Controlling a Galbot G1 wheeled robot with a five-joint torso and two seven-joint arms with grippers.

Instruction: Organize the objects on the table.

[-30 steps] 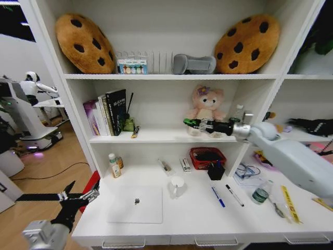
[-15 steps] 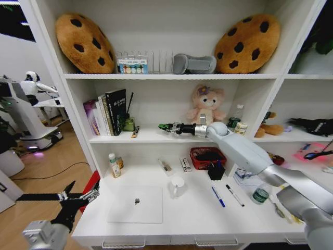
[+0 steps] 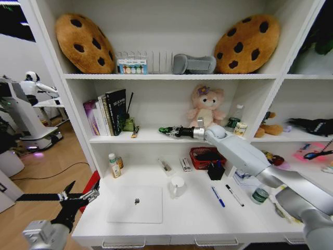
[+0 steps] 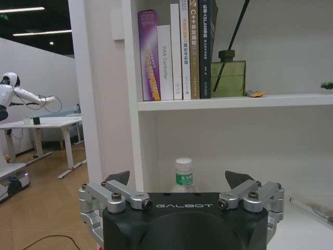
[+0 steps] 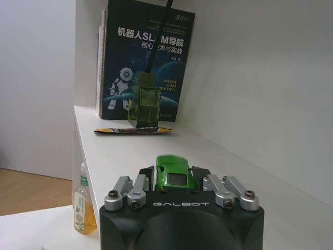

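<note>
Right gripper (image 3: 165,130) stretched out over the middle shelf (image 3: 156,137), jaws pinching the tiny green toy car (image 5: 174,172); in the right wrist view, car sits between the fingers, just above the shelf board. Ahead of it on the same shelf: green glass bottle (image 5: 144,107) with a dark stick, a yellow-black pen (image 5: 132,130) lying flat in front, books (image 3: 106,112) upright behind. Plush bear (image 3: 206,107) at about 2 o'clock from the right gripper.

Left gripper (image 3: 78,198) parked low off the desk's left end, at 9 o'clock from the silver laptop (image 3: 136,204), jaws spread, holding nothing. In the left wrist view, clear bottle (image 4: 183,174) with white cap showing between its open fingers, farther off.

On the table (image 3: 187,224): laptop closed, left of centre; white cup (image 3: 177,186) at its 2 o'clock, just beside; blue pen (image 3: 218,197) and black pen (image 3: 234,195) side by side, apart, at 3 o'clock from the cup; red basket (image 3: 207,155) at the back, 12 o'clock from the pens; small jar (image 3: 258,195) at 3 o'clock from the black pen.
</note>
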